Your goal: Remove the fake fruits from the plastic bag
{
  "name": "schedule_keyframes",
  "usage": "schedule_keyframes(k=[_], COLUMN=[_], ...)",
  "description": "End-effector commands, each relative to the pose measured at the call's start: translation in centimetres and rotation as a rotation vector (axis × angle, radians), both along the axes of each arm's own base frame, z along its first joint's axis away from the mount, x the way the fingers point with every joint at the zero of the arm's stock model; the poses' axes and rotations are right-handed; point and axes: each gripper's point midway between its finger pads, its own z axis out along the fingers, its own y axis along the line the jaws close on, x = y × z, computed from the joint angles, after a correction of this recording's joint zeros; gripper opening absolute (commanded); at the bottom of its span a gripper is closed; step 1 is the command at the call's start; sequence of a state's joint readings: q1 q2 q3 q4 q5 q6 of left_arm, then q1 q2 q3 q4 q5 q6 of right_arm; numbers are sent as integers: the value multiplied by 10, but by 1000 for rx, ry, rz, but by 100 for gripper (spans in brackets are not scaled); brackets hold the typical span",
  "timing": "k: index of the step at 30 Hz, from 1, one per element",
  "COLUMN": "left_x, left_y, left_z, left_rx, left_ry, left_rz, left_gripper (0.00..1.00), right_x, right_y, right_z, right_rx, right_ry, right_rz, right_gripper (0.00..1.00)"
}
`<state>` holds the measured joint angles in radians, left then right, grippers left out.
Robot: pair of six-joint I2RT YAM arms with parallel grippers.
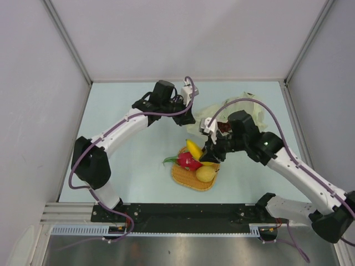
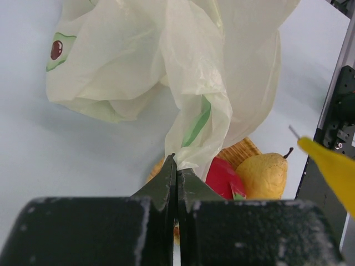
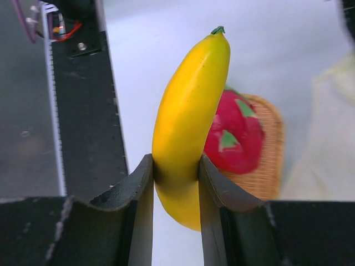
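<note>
Banana [image 3: 187, 111]: out of the plastic bag [image 2: 166, 55]; clamped at its lower half between the jaws of the right gripper [image 3: 176, 169]; long axis running up and away from the fingers, green-tipped end farthest out.
Bearing to the set-down place: orange mat [image 1: 186, 176] directly beyond and below the held banana – in the top view the fruit hangs over the mat's far edge, lying diagonally across it.
Mat occupancy: dragon fruit [image 1: 188, 161] on the far-left part; pear [image 1: 206, 174] on the near-right part, just beside it; bare weave only at the near-left (judged the likeliest place for the banana).
Right arm pose: reaching in from the right side; elbow raised, wrist turned left so that the fingers face the mat; judged the only arm placed for the set-down.
Left gripper [image 2: 177, 169]: jaws together, pinching a twisted fold of the bag; nothing else held.
Left arm pose: stretched far forward and across to the right; fingers at the bag's left edge, near the far side of the mat.
Bag: held up by the left gripper beyond the mat, well to the right of centre – overlapping the mat's far edge in the left wrist view.
Bag contents: hidden by the film; cannot tell whether any fruit remains inside.
Risk, as a judgement: banana rolling off against the dragon fruit if released tilted.
</note>
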<state>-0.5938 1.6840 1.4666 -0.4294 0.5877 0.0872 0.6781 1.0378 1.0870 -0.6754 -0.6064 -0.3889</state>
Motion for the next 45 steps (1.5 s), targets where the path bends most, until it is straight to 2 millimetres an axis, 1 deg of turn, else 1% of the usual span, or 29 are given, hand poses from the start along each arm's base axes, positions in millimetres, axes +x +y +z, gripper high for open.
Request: schedule_keyframes(k=[1, 3, 4, 5, 6, 7, 8, 9, 10, 11, 12, 13, 14, 15, 16, 19, 20, 21, 23, 25, 28, 30, 33, 35, 37, 40, 42, 45], left_x=[13, 13, 13, 15, 16, 18, 19, 20, 21, 21, 21, 20, 19, 18, 17, 14, 13, 11, 10, 8, 5, 3, 0, -2, -4, -7, -6, -8], left_y=[-5, -4, -2, -1, 2, 3, 4, 8, 10, 13, 17, 20, 23, 29, 31, 41, 43, 46, 47, 48, 47, 45, 42, 40, 37, 34, 31, 27], left_z=[25, 27, 31, 31, 30, 28, 28, 28, 27, 31, 28, 31, 36, 35, 37, 44, 47, 49, 51, 56, 59, 61, 61, 63, 62, 60, 59, 60], left_rx=[-30, -35, -39, -35, -27, -20, -16, -11, -10, -19, -19, -22, -27, -19, -18, -18, -20, -23, -27, -36, -53, -63, -84, -100, -109, -117, -125, -145], left_ry=[-70, -84, -99, -111, -115, -109, -99, -90, -78, -76, -74, -80, -94, -93, -97, -119, -126, -134, -139, -148, -145, -140, -124, -107, -93, -58, -34, -6], left_rz=[15, 19, 21, 29, 38, 46, 51, 62, 74, 88, 97, 103, 106, 115, 118, 128, 130, 132, 130, 127, 119, 111, 97, 93, 79, 65, 61, 56], left_gripper=[0, 0, 0, 0, 0, 0, 0, 0, 0, 0, 0, 0, 0, 0, 0, 0, 0, 0, 0, 0, 0, 0, 0, 0, 0, 0, 0, 0], right_x=[-14, -25, -34, -51, -57, -60, -70, -70, -66, -66, -67, -68, -69, -72, -72, -65, -62, -53, -42, -34, -28, -34, -47, -57, -58, -53, -56, -66], right_y=[28, 33, 35, 42, 47, 56, 66, 72, 81, 87, 92, 97, 102, 106, 110, 106, 105, 98, 95, 94, 89, 90, 91, 94, 92, 87, 84, 77], right_z=[12, 6, -2, -7, -12, -19, -21, -25, -30, -35, -41, -45, -58, -63, -72, -86, -91, -99, -106, -109, -121, -129, -135, -135, -137, -141, -146, -151], right_rx=[69, 44, 11, -16, -41, -56, -64, -69, -69, -81, -101, -108, -141, -159, -178, -222, -238, -265, -289, -297, -330, -351, -379, -386, -400, -427, -455, -487], right_ry=[184, 230, 248, 243, 238, 250, 263, 310, 325, 328, 347, 351, 368, 361, 366, 378, 377, 344, 297, 272, 296, 343, 375, 367, 360, 318, 303, 308], right_rz=[9, 34, 55, 114, 124, 130, 153, 108, 82, 62, 11, -3, -18, -41, -52, -131, -150, -205, -248, -272, -323, -328, -305, -273, -268, -251, -202, -139], right_gripper=[11, 9, 9, 9, 9, 8, 8, 7, 5, 4, 4, 5, 5, 4, 5, 0, 0, 0, 0, 0, 0, 0, 0, 0, 0, 0, 0, 0])
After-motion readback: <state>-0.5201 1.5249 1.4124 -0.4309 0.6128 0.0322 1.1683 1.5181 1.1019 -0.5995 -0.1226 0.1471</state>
